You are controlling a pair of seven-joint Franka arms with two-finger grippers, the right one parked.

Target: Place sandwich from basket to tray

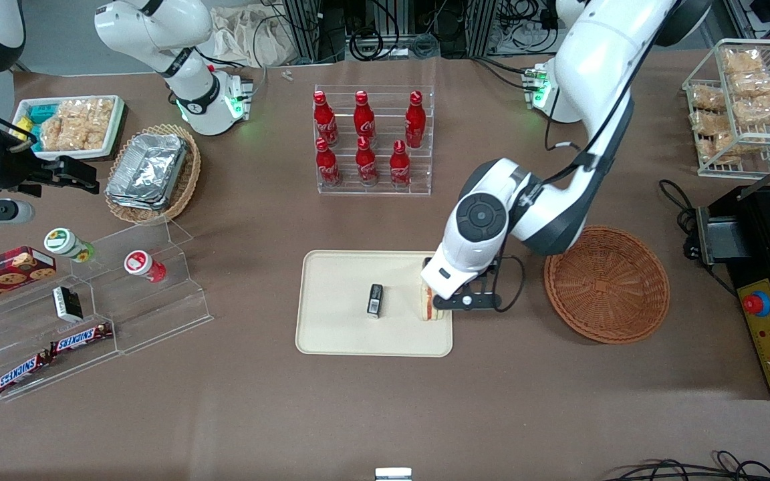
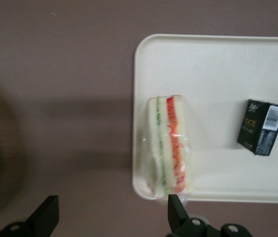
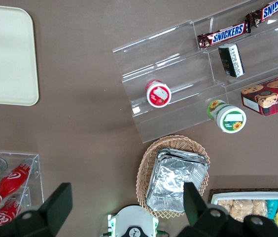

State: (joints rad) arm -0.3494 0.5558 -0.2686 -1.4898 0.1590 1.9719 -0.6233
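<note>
Sandwich point(image 2: 167, 144), judged light, soft and slippery-wrapped, lies on the tray point(image 2: 218, 64) edge under the wide-open end effector point(image 2: 112, 217); its bread faces should be gripped gently.

Front view looks steeply down on the whole counter point(image 1: 385, 414). Left wrist view looks straight down, close; both show the tray point(image 1: 338, 321).

Cream tray point(image 2: 218, 64), pale sandwich point(image 2: 168, 143) (red, green stripes).
</note>
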